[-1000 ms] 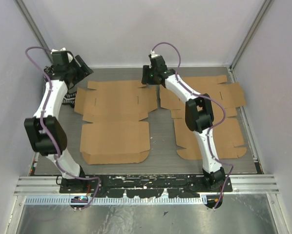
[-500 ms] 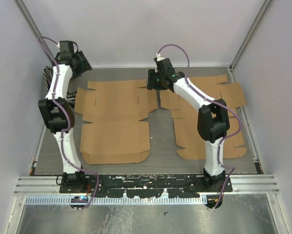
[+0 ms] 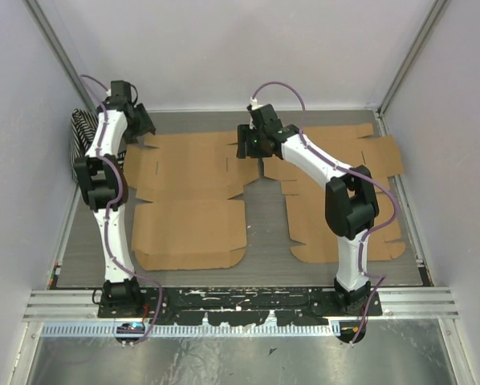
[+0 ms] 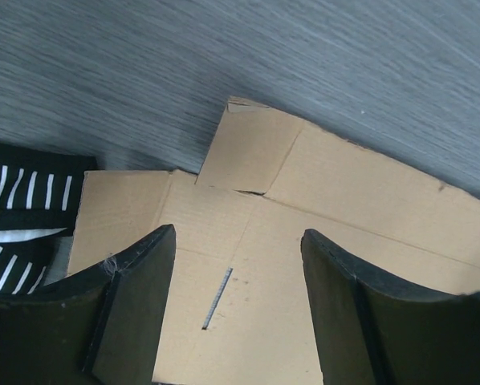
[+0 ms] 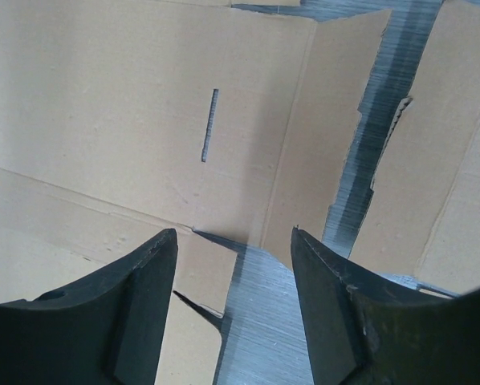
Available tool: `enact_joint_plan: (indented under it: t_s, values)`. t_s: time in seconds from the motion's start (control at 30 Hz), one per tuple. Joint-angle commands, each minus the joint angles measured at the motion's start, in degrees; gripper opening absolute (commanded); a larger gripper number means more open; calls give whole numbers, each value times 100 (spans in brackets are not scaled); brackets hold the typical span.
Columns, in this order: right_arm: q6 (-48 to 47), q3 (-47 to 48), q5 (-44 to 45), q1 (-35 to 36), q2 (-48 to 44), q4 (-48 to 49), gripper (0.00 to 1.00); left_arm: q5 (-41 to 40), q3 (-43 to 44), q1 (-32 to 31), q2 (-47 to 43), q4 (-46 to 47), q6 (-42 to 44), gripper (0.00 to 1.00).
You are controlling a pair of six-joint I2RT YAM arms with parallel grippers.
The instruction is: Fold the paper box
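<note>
Cardboard lay flat and unfolded on the grey surface (image 3: pixel 264 216). The paper box (image 3: pixel 190 192) was spread out between the two arms, and a second flat sheet (image 3: pixel 344 200) lay just beside it on the right, under the right arm. The left hand (image 4: pixel 237 237) hung over the box's far left corner, its fingers spread wide with nothing held between them. A black-and-white striped cloth (image 4: pixel 23 192) lay beside that corner. The right hand (image 5: pixel 233 234) hung over the box's far right corner, near the narrow strip of bare surface between the two sheets. It was also wide open and empty. Whether either hand's fingertips actually touched the cardboard was hard to tell.
</note>
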Motion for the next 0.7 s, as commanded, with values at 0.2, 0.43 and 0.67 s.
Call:
enact_joint_plan:
  t_s: [0.2,0.43,0.67]
  values:
    - [58,146,-111,34,-73,121,65,-166,53,21,403,-14,100,71]
    - [-26,210,-278,32,-19,125,65,-230,182,23,572,351,156,71]
    - [-129,192,-356,37,8,119,65,-161,326,21,799,698,178,71]
